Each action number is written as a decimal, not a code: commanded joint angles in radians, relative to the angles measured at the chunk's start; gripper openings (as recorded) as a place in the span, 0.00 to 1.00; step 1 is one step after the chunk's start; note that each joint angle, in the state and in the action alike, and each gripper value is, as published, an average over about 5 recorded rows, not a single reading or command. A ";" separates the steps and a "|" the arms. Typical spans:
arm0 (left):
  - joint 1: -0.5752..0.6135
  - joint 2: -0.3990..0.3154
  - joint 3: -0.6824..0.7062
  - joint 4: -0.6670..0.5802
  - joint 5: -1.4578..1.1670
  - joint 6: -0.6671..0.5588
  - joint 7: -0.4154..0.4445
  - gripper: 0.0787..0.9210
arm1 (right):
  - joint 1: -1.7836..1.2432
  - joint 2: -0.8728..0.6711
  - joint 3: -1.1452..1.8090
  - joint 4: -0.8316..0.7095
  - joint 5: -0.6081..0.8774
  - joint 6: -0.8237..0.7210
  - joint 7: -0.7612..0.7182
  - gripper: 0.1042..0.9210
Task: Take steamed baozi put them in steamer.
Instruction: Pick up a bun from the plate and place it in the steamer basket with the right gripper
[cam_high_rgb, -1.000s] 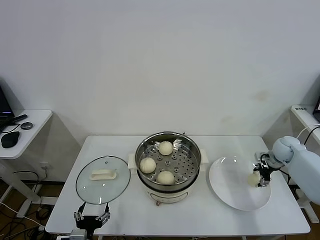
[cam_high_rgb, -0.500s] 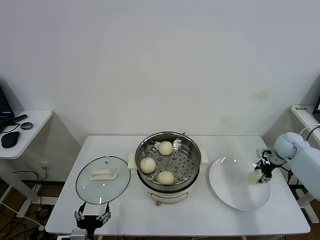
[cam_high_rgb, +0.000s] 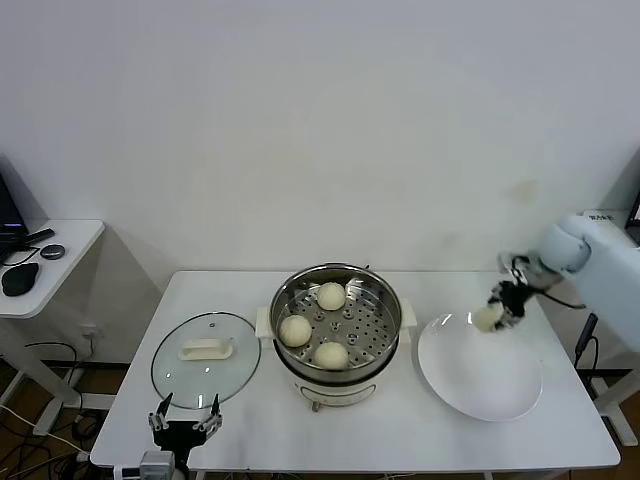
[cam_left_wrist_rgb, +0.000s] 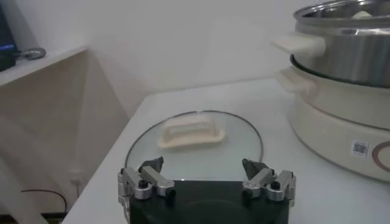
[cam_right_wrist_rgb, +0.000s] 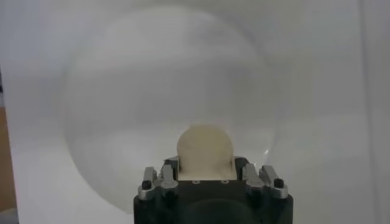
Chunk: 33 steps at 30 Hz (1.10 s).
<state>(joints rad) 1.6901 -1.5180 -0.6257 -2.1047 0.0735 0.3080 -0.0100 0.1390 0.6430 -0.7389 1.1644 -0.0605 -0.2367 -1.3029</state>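
Three baozi (cam_high_rgb: 331, 296) already sit in steamer (cam_high_rgb: 388, 300). Right gripper (cam_high_rgb: 496, 308) pinching fourth baozi (cam_high_rgb: 488, 316), lifted above plate (cam_high_rgb: 480, 385) for carry to steamer. Left gripper (cam_high_rgb: 184, 421) spread, parked near lid (cam_high_rgb: 206, 358) at desk (cam_high_rgb: 400, 430) edge.

The head camera looks down from above on the whole table (cam_high_rgb: 250, 290). The left wrist camera sits low beside the glass lid (cam_left_wrist_rgb: 195, 146), facing the steamer (cam_left_wrist_rgb: 341, 67), both shared with the head view. The right wrist camera looks straight down at the plate (cam_right_wrist_rgb: 122, 109).
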 joint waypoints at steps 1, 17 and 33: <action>-0.008 0.015 0.001 -0.034 -0.002 -0.002 -0.002 0.88 | 0.532 0.211 -0.468 0.058 0.338 -0.125 -0.019 0.52; -0.026 0.017 0.000 -0.040 -0.026 -0.001 -0.001 0.88 | 0.560 0.444 -0.589 0.080 0.623 -0.278 0.069 0.46; -0.034 0.024 -0.006 -0.034 -0.045 0.000 0.001 0.88 | 0.433 0.507 -0.637 0.103 0.570 -0.443 0.219 0.46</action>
<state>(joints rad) 1.6538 -1.4952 -0.6288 -2.1400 0.0353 0.3089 -0.0084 0.6349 1.0781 -1.3201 1.2652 0.5128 -0.5497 -1.1857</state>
